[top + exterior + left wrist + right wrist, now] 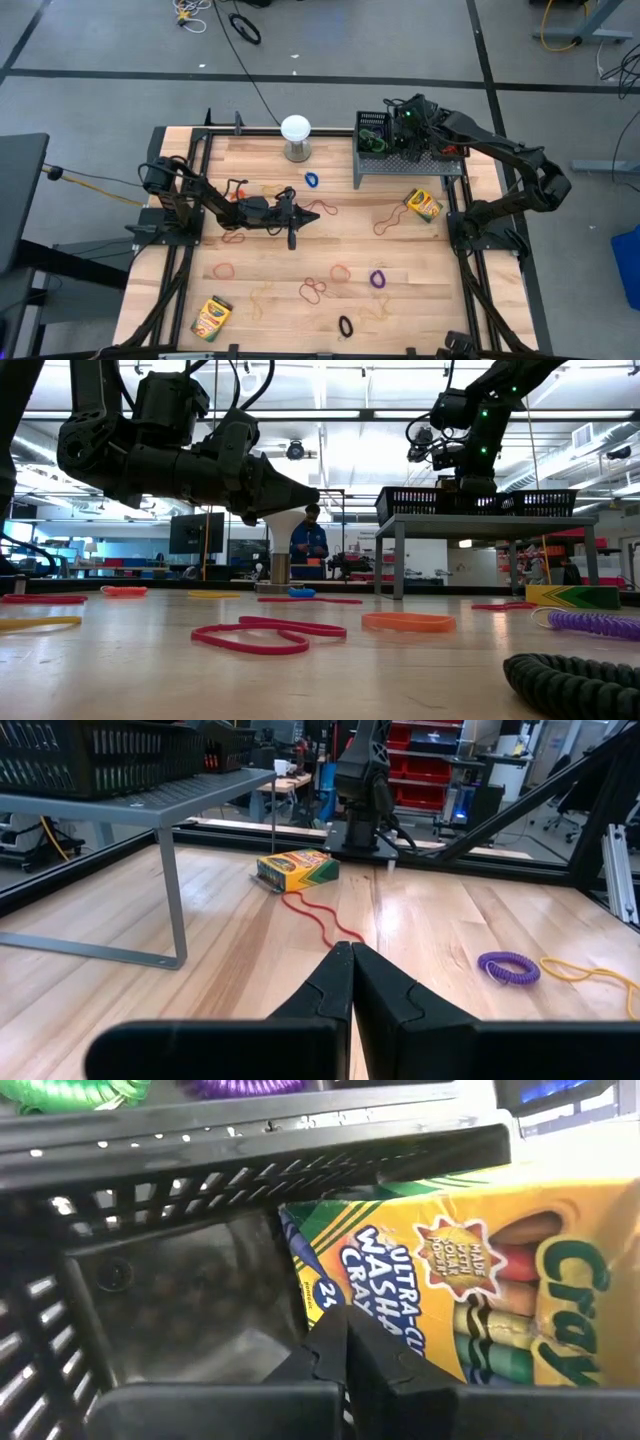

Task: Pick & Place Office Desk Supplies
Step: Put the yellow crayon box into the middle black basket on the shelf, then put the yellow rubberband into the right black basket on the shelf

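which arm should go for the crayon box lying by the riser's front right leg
Right, probably. The right gripper hovers over the black mesh bins on the grey riser, closer to that yellow-and-green crayon box. The left gripper sits mid-table, farther off.

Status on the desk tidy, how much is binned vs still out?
Done: one crayon box lies in a mesh bin on the riser, and coiled bands sit in the bin beside it. In hand: nothing; the right gripper is shut and empty over that bin, the left gripper shut and empty at mid-table. Left: two crayon boxes and many bands on the table.
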Controlling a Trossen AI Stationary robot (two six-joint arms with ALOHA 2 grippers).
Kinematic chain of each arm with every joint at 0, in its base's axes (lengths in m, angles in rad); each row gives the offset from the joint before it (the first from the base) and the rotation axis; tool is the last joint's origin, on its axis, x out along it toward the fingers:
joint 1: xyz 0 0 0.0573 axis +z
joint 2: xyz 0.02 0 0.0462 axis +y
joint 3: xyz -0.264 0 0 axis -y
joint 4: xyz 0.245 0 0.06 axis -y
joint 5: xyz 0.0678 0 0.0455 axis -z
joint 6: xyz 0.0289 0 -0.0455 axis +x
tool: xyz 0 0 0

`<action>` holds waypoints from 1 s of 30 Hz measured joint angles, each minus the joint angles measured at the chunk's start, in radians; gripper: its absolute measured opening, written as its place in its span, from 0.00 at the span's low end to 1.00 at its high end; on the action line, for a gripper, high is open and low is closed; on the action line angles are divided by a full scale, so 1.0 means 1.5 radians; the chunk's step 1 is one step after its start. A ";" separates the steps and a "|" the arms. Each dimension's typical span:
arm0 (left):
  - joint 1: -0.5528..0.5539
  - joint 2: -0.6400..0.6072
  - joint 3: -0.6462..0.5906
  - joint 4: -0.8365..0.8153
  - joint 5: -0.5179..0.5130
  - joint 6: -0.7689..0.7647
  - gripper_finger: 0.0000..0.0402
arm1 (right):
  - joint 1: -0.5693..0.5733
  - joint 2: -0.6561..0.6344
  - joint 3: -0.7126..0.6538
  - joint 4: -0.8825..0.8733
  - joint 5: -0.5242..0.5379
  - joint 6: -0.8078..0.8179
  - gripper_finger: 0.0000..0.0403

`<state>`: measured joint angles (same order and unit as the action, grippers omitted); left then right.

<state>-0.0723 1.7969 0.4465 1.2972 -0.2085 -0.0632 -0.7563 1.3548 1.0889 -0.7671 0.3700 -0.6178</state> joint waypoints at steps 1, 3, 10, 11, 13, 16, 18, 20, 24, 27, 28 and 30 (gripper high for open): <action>0.000 0.000 0.000 -0.001 0.000 0.000 0.02 | 0.002 0.000 0.000 -0.001 0.000 0.000 0.01; 0.000 0.000 0.000 -0.002 0.000 0.000 0.02 | 0.005 -0.004 0.000 -0.009 0.001 0.002 0.01; 0.000 0.000 0.000 -0.002 0.000 0.001 0.02 | 0.032 -0.075 0.000 -0.052 0.002 0.054 0.01; 0.000 0.000 0.000 -0.002 0.000 0.004 0.02 | 0.037 -0.091 0.000 -0.062 0.002 0.065 0.01; 0.000 0.000 0.000 0.000 0.000 0.007 0.02 | 0.049 -0.125 0.000 -0.077 0.002 0.088 0.01; 0.001 0.000 0.004 -0.004 0.000 -0.005 0.02 | 0.071 -0.178 0.000 -0.080 -0.017 0.134 0.01; 0.001 0.000 0.008 -0.012 -0.001 -0.013 0.02 | 0.086 -0.215 0.000 -0.063 -0.083 0.175 0.01; -0.005 -0.001 0.012 -0.019 -0.001 -0.012 0.02 | 0.097 -0.252 0.000 -0.026 -0.178 0.219 0.01; -0.039 -0.001 0.012 -0.051 -0.040 0.020 0.02 | 0.153 -0.308 -0.016 0.060 -0.266 0.283 0.01; -0.067 -0.001 0.012 -0.068 -0.083 0.049 0.02 | 0.215 -0.350 -0.082 0.151 -0.268 0.308 0.01; -0.077 -0.001 0.012 -0.073 -0.090 0.052 0.02 | 0.235 -0.362 -0.112 0.188 -0.268 0.317 0.01; -0.091 -0.001 0.012 -0.077 -0.092 0.052 0.02 | 0.279 -0.382 -0.172 0.263 -0.263 0.340 0.01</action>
<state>-0.2081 1.7950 0.4644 1.1821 -0.3463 0.0156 -0.3383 0.7814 0.8309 -0.3730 -0.0249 -0.1078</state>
